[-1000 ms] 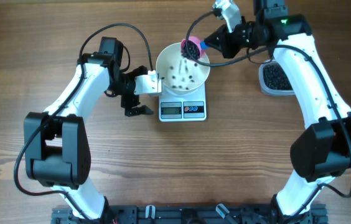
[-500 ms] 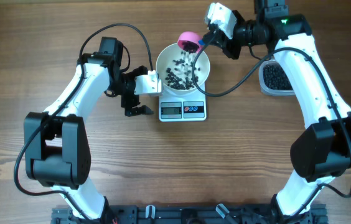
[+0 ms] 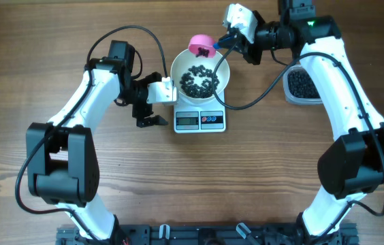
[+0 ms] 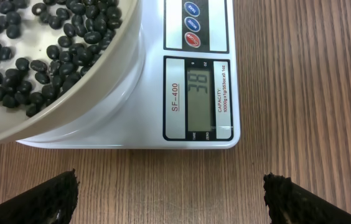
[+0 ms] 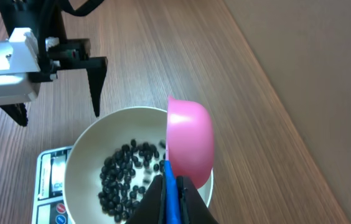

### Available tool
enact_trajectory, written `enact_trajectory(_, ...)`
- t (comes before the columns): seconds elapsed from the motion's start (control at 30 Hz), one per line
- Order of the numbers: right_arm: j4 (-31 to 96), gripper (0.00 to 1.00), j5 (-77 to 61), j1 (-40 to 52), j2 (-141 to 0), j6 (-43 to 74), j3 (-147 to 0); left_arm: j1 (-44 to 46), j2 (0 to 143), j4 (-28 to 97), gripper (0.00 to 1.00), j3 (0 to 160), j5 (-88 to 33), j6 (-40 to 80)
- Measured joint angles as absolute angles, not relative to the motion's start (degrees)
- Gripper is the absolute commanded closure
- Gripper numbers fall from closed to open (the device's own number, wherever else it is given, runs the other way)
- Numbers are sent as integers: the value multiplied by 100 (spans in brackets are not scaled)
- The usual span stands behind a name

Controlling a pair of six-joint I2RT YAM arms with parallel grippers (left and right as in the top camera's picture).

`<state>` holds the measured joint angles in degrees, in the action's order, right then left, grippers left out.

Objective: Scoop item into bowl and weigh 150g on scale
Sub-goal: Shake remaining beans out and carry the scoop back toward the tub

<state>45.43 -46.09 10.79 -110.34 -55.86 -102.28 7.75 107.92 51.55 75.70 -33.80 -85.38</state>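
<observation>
While round black beans (image 3: 199,79) are lying in the glossy white bowl (image 3: 173,76) on the flat white scale (image 3: 201,121), a tipped pink plastic scoop (image 3: 201,46) is being clamped by the right gripper (image 3: 223,45). The clear plastic tub (image 3: 302,85) of more beans is lying rightward of it, nearer that arm. The left gripper (image 4: 169,208) is being held agape, empty.

1. Pink scoop (image 3: 201,45), small and round-cupped, up in the air and tipped on its side; only the glossy rounded back (image 5: 191,140) showing in the right wrist view.
2. Blue handle (image 5: 170,186), thin, running from the cup's lower rim to the bottom of that view.
3. Clear tub (image 3: 301,85), rectangular with rounded corners, flat on the right side, well apart from the scoop, dark inside.
4. Brown wooden surface (image 3: 246,190), grain running left to right in the overhead view.
5. Black rail (image 3: 199,235) along the near edge.
</observation>
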Motion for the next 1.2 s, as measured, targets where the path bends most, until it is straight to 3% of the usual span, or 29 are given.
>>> enact_trajectory(0.87,4248,96,-5175,1024,-11034,-5542,-10228,775,10792,5155,0,7570,-3380,-8538)
enact_trajectory(1.2,4375,96,-4493,1024,-11034,-5542,-10230,775,10792,5155,0,7570,-3380,-8538)
